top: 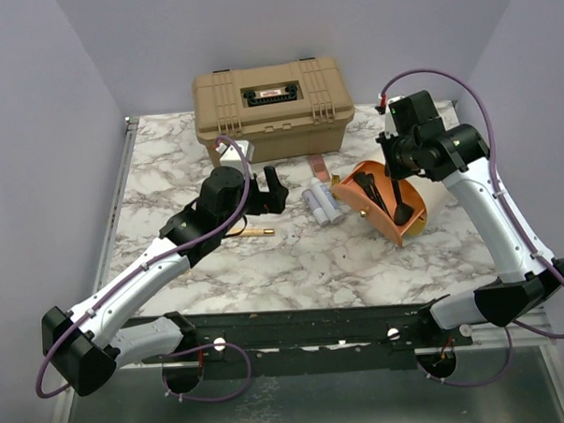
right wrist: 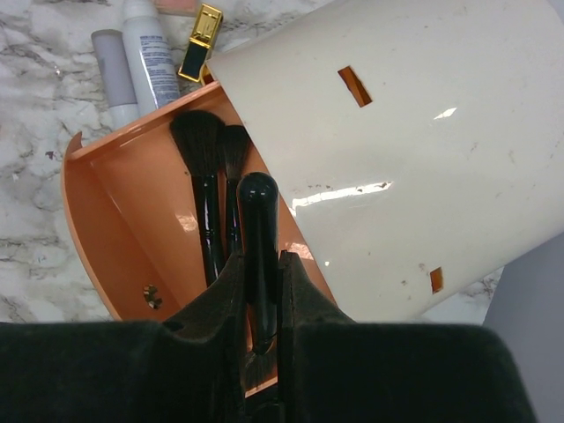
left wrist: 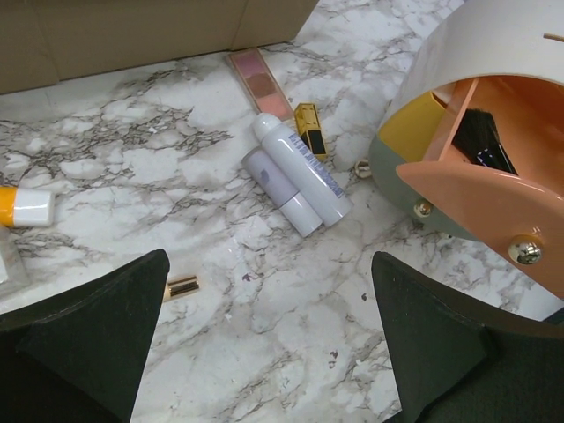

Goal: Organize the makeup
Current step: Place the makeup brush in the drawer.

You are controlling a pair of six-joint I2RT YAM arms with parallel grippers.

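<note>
The right pincer (right wrist: 262, 273) is clamped tight on a black-handled brush (right wrist: 258, 207). The brush's glossy rounded end sticks out past the fingertips, over the open orange inside of the round pouch (right wrist: 397, 132). The pouch's cream outer wall, cut with small orange slots, curves away to the right. Two more black brushes (right wrist: 196, 137) lie side by side against the orange lining, bristle heads toward the top. Beyond the orange rim, on the marble surface (right wrist: 35, 176), two pale tubes (right wrist: 145, 53) lie touching. A gold-and-black stick (right wrist: 200, 31) lies just beside them, near the pouch's edge.
</note>
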